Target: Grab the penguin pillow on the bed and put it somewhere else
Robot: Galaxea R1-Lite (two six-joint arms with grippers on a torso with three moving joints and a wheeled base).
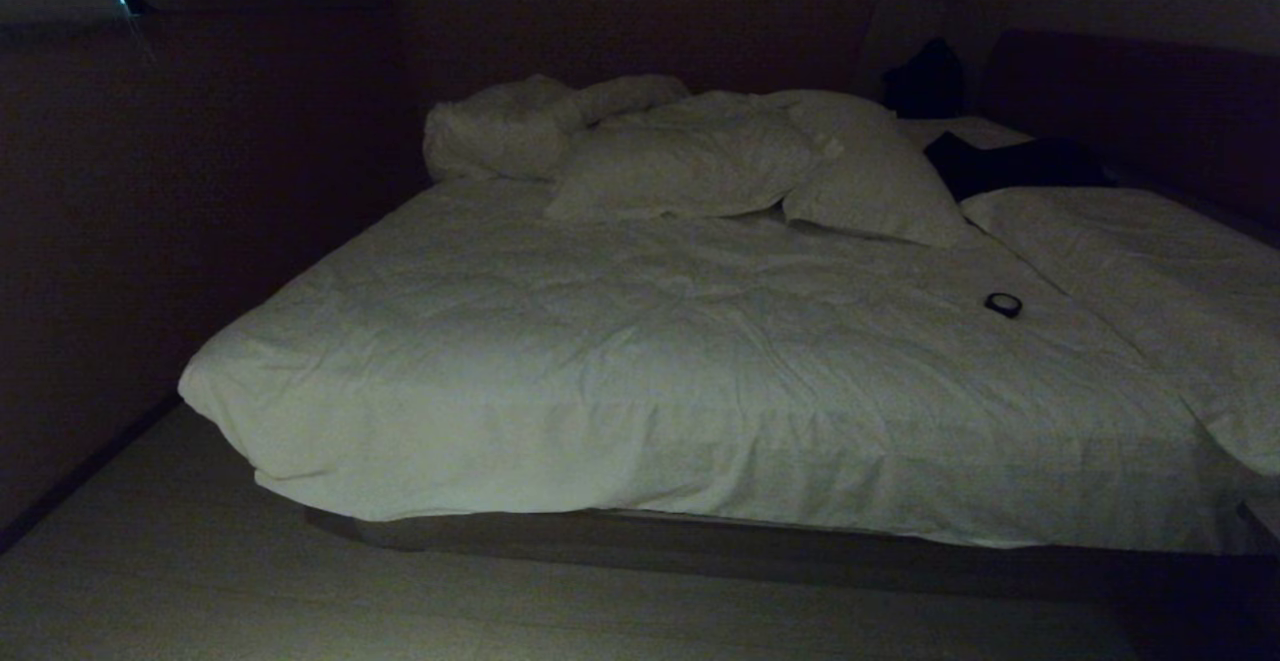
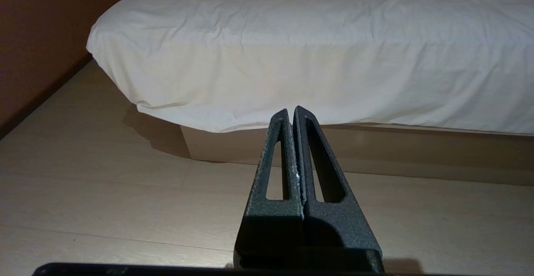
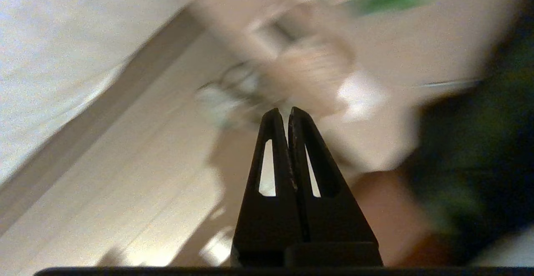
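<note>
The bed (image 1: 640, 361) fills the head view, wide and low, with a wrinkled white duvet over a dark base. The penguin pillow is out of view; no penguin print shows anywhere. Neither arm is in the head view. My left gripper (image 2: 291, 111) is shut on nothing and hangs low over the wooden floor, pointing at the bed's hanging duvet edge (image 2: 317, 59). My right gripper (image 3: 288, 112) is also shut with nothing between its fingers. It is over the floor beside the bed's side (image 3: 50, 59), and its view is blurred.
Two plain white pillows (image 1: 690, 166) (image 1: 870, 181) and crumpled bedding (image 1: 500, 131) lie at the far end. A small dark round object (image 1: 1003, 304) rests on the duvet and a dark item (image 1: 1010, 166) lies beyond. A wall (image 1: 150, 241) stands close on the left. Blurred clutter (image 3: 308, 71) lies on the floor.
</note>
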